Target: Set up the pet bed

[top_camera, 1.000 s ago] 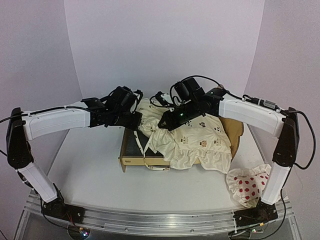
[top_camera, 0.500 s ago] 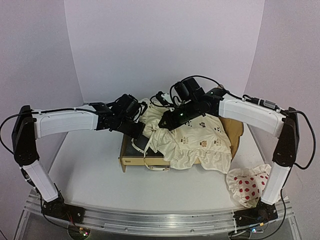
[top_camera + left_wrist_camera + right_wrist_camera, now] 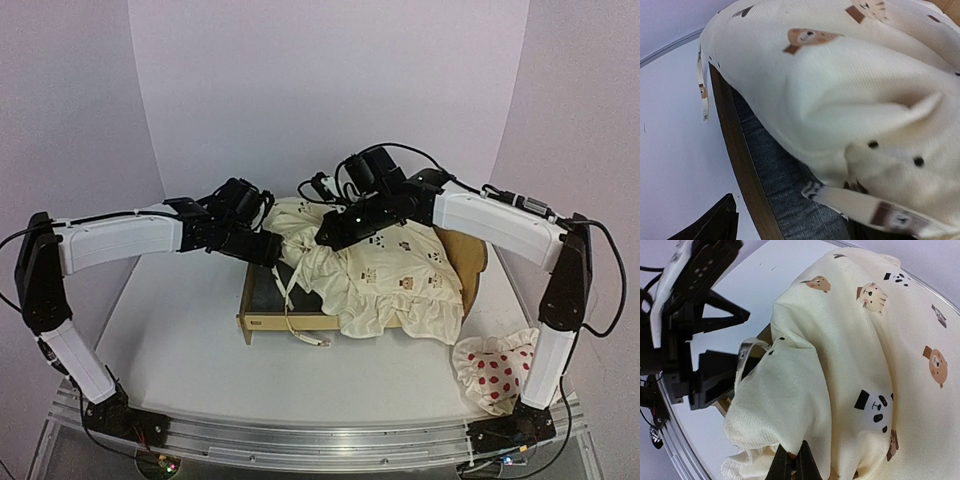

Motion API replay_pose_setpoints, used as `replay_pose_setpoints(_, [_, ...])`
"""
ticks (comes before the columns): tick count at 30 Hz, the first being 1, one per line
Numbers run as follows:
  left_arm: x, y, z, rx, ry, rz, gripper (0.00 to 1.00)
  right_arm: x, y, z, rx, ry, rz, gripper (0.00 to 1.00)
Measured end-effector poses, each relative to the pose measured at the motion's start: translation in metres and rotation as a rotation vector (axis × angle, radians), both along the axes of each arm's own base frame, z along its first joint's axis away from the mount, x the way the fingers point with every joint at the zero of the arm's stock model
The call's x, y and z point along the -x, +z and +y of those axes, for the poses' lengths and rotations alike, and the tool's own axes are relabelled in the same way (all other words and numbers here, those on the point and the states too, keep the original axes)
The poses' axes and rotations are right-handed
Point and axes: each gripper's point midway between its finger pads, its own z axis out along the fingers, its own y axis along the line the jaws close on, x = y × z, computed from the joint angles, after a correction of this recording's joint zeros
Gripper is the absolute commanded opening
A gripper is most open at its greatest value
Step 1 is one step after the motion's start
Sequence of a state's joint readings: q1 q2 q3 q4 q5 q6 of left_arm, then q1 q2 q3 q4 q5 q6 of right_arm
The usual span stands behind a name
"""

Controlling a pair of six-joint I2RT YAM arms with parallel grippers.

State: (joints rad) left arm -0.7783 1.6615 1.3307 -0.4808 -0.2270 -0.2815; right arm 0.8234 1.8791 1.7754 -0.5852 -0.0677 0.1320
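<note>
Plywood pet bed [image 3: 265, 323] under ruffled cream cover [image 3: 400, 280].

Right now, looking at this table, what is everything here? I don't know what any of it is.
pet bed: one, light plywood with a dark grey base, middle of the table, mostly under the cover.
cover: one, cream with small animal prints and a ruffled edge, draped over the bed.
pillow: one, white with red dots, near right part of the table, by the right arm's base.
table: one, white, under everything.
left tool: one, black, open, at the bed's left end beside the cover.
right tool: one, black, shut on the cover, holding up a fold of it.
</note>
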Motion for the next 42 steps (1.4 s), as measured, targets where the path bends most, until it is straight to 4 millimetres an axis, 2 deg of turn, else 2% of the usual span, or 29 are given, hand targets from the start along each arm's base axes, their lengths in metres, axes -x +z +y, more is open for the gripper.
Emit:
replay_pose_setpoints(7, [0.04,0.016,-0.002,0.124,-0.092,0.028,0.61,-0.01,0.01,0.001,0.001,-0.028,-0.035,0.0])
replay_pose_setpoints(15, [0.059,-0.012,-0.01,0.172,-0.11,0.11,0.6,-0.019,0.016,-0.004,0.022,-0.068,-0.074,0.0])
replay_pose_setpoints(22, [0.058,-0.034,-0.024,0.184,-0.102,0.152,0.6,-0.026,0.023,-0.009,0.038,-0.099,-0.112,0.0])
replay_pose_setpoints(28, [0.053,-0.05,-0.028,0.183,-0.073,0.175,0.61,-0.028,0.023,-0.012,0.054,-0.106,-0.126,0.0])
replay_pose_setpoints(36, [0.046,-0.053,-0.033,0.216,-0.045,0.163,0.63,-0.03,0.026,-0.016,0.067,-0.117,-0.148,0.0])
replay_pose_setpoints(42, [0.037,-0.062,-0.038,0.224,-0.024,0.149,0.61,-0.028,0.039,-0.021,0.055,-0.124,-0.171,0.0])
